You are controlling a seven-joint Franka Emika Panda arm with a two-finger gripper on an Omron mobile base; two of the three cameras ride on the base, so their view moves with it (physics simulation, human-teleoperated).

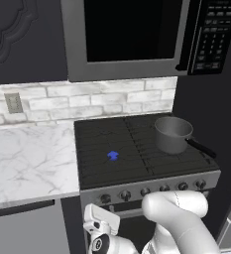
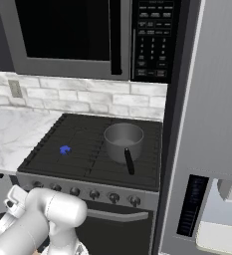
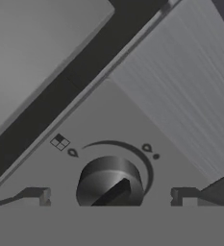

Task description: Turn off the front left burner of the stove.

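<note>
At the left of the left base view a white marble counter [image 1: 28,154] lies under a pale brick backsplash with a wall outlet [image 1: 13,102]. Right of it sits the stove [image 1: 142,149], centre frame, its black grates carrying the front left burner [image 1: 112,156] with a small blue flame, left of centre. Further right, a grey saucepan [image 1: 172,134] stands on the front right grate, its black handle pointing toward the lower right. A steel-framed microwave [image 1: 132,37] hangs across the top. Along the stove's steel front runs a row of dark round knobs [image 1: 144,191], with the white arm low in front of them at the bottom of the frame. In the hand view, 1 dark knob [image 3: 109,182] sits at lower centre on the steel panel, its pointer bar slanting to the lower left under an arc marking; the gripper [image 3: 111,194] has its 2 fingertips spread wide, 1 on each side of the knob and clear of it.
</note>
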